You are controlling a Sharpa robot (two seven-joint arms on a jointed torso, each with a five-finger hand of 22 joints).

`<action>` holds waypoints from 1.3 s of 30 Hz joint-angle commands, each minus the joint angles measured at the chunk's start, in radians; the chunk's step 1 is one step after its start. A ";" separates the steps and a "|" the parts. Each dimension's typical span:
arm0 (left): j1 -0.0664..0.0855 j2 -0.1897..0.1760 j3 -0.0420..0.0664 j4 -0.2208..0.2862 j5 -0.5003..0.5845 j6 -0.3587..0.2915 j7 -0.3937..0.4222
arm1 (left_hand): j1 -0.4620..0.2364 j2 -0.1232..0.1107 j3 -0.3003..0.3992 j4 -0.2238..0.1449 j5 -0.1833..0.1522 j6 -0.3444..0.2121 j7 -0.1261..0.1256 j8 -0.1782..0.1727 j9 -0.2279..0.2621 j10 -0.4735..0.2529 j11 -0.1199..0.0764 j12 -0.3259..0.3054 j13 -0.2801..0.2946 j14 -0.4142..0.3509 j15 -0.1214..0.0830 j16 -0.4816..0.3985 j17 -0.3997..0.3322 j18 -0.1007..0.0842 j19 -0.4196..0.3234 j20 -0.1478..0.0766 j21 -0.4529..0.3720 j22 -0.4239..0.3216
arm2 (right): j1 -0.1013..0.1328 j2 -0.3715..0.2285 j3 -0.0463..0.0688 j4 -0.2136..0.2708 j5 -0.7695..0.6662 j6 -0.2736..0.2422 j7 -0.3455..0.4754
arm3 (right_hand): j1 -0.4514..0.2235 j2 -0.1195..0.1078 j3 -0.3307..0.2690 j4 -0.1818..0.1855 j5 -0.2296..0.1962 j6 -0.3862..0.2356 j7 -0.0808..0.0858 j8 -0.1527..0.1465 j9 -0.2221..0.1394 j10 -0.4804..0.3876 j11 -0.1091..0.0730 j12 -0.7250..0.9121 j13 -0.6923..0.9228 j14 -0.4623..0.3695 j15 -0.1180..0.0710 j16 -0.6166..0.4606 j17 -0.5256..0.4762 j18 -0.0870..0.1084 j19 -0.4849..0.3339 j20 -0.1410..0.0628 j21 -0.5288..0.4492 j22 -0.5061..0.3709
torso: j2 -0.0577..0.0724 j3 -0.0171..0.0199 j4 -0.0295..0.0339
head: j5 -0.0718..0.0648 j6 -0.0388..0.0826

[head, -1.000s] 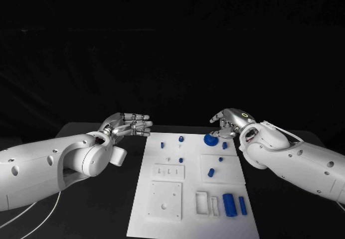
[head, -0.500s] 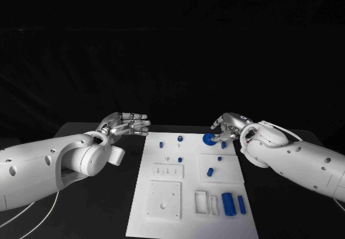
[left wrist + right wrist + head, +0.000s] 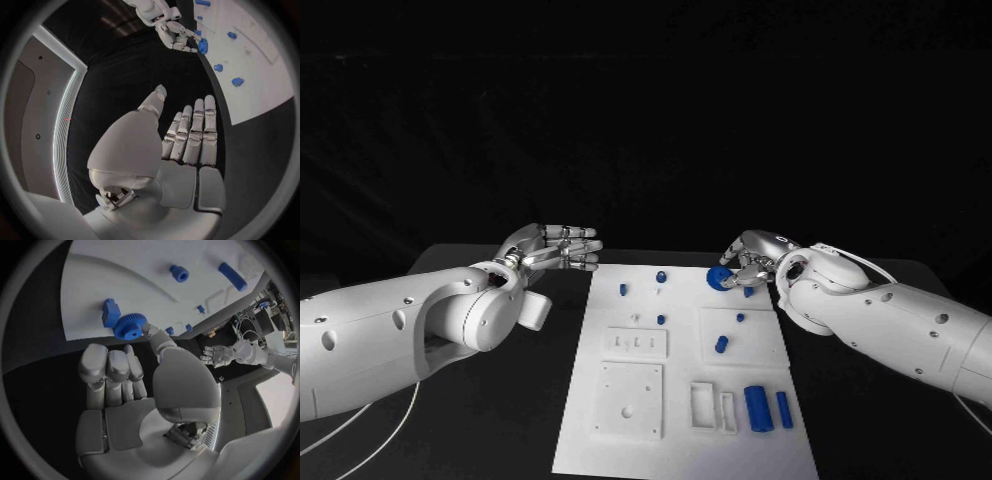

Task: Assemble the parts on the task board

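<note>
The white task board lies in the middle of the black table, also in the right wrist view. My right hand hovers at the board's far right corner and reaches around a blue gear, not yet gripping it. In the right wrist view the thumb touches the gear, with a small blue part just beside it. My left hand floats left of the board's far edge, empty, its fingers straight and held side by side.
Small blue parts dot the board's far half. Two blue cylinders lie at its near right beside white slots. Square white plates sit at its near left. Black table runs along both sides.
My right hand has sunk a little and drawn in closer over the blue gear. The left hand has stayed where it was.
</note>
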 commanded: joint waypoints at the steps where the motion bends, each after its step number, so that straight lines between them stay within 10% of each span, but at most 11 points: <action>1: 0.003 0.004 0.001 0.000 -0.003 0.010 0.013 | 0.001 -0.006 0.001 0.000 0.001 0.002 -0.003 0.003 -0.001 -0.004 -0.002 0.003 0.002 -0.006 0.001 -0.003 -0.001 0.014 -0.002 0.002 0.004 -0.001 | -0.001 0.007 0.001 -0.009 0.003 0.026 0.011 | -0.003 0.006 0.001 0.006 0.000 0.001 -0.003 -0.003 -0.001 0.006 0.000 0.006 0.001 0.000 0.008 0.005 0.001 0.007 0.056 0.006 0.002 0.002 | -0.001 0.0004 0.0000 | 0.000 -0.001; 39: 0.002 0.007 -0.001 -0.003 -0.003 0.016 0.008 | -0.002 -0.002 -0.002 -0.001 0.000 -0.003 -0.005 0.002 -0.002 -0.006 -0.004 0.003 0.002 -0.007 0.001 -0.003 -0.001 0.014 -0.003 0.003 0.004 -0.001 | -0.021 0.043 -0.001 -0.054 -0.048 0.043 -0.007 | -0.024 0.020 0.152 0.000 -0.095 0.102 -0.026 -0.003 -0.017 0.014 -0.016 0.003 0.014 0.003 -0.003 -0.002 0.011 -0.002 0.057 -0.004 -0.009 0.024 | -0.001 0.0016 -0.0018 | 0.003 -0.013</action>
